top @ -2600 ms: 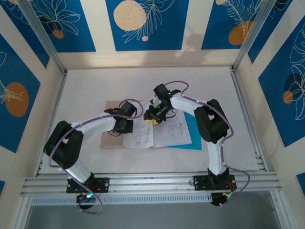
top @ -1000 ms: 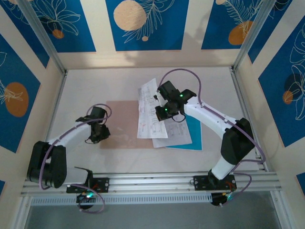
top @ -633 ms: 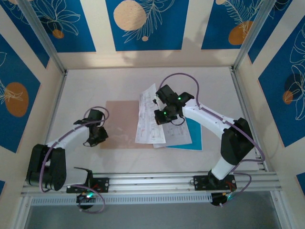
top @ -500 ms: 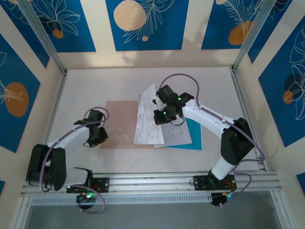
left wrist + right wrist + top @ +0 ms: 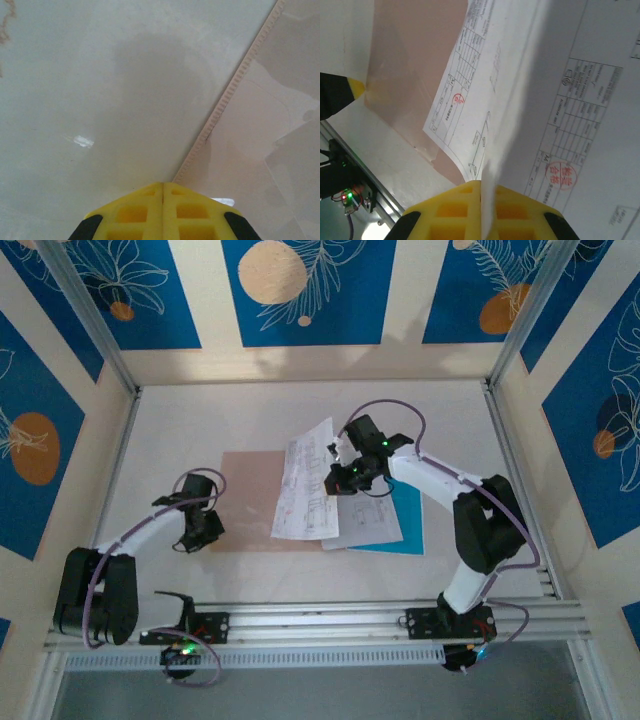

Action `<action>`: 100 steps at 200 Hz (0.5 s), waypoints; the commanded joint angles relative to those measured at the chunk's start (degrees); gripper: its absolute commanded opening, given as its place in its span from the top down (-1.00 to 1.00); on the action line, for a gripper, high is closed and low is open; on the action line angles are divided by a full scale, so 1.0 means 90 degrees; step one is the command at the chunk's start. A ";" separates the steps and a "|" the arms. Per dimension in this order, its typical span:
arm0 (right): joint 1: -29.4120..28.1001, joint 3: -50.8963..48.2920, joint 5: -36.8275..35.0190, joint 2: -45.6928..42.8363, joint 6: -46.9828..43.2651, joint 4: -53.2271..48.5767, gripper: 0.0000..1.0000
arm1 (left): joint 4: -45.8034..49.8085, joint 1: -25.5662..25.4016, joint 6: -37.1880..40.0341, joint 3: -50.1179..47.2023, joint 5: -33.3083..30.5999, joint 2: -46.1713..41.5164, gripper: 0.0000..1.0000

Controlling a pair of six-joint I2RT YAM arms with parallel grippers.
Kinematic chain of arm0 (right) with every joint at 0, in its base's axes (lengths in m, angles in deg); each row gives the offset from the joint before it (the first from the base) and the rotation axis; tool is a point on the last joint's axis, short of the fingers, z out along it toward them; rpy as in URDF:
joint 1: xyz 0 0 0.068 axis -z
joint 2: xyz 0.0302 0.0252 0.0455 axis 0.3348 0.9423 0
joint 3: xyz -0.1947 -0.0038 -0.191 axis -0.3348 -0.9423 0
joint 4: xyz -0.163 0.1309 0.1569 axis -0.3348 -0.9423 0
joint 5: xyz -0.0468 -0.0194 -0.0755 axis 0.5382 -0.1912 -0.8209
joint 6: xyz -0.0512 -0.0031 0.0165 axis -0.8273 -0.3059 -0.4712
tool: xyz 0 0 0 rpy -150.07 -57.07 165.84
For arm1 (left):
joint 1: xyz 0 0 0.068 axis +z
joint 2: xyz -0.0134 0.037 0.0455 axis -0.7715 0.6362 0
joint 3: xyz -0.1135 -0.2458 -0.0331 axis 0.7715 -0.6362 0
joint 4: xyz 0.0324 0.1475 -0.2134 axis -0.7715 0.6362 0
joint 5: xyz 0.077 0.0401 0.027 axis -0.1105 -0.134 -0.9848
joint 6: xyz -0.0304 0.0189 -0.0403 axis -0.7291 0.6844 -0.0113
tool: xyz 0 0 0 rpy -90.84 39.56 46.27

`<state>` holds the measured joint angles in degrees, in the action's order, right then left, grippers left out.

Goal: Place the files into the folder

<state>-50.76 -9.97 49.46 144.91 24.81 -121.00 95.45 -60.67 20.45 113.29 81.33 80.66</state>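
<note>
So the right gripper (image 5: 343, 478) is pinching a floppy, feather-light printed sheet (image 5: 305, 495) by its edge, draping it over the pinkish kraft folder (image 5: 248, 502) on the table (image 5: 420, 415), while the left gripper (image 5: 195, 533) is pressed together on nothing at the folder's left edge, so I'd grip close to a corner, gently.

The pale table (image 5: 420, 420) is taking up the middle of the frame. The pinkish-brown folder (image 5: 245, 500) is lying flat on it left of centre, and a bright blue sheet (image 5: 411, 525) is lying flat right of centre, close to the folder.
</note>
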 commanded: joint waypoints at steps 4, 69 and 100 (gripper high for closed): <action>-0.0001 -0.0048 0.0639 0.0300 -0.0112 0.0326 1.00 | 0.0056 0.0118 0.0075 -0.0131 0.0022 0.0023 1.00; -0.0049 0.0170 0.1111 0.0777 -0.0101 0.0753 1.00 | 0.0006 0.0132 0.0002 -0.0154 0.0086 0.0125 1.00; -0.0125 0.0391 0.1229 0.1097 -0.0169 0.0763 1.00 | -0.0073 0.0127 -0.0020 -0.0164 0.0166 0.0218 1.00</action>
<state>-51.09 -8.77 57.27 152.50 24.59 -114.64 95.01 -60.34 20.43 112.68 81.51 81.31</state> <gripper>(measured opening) 0.068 0.038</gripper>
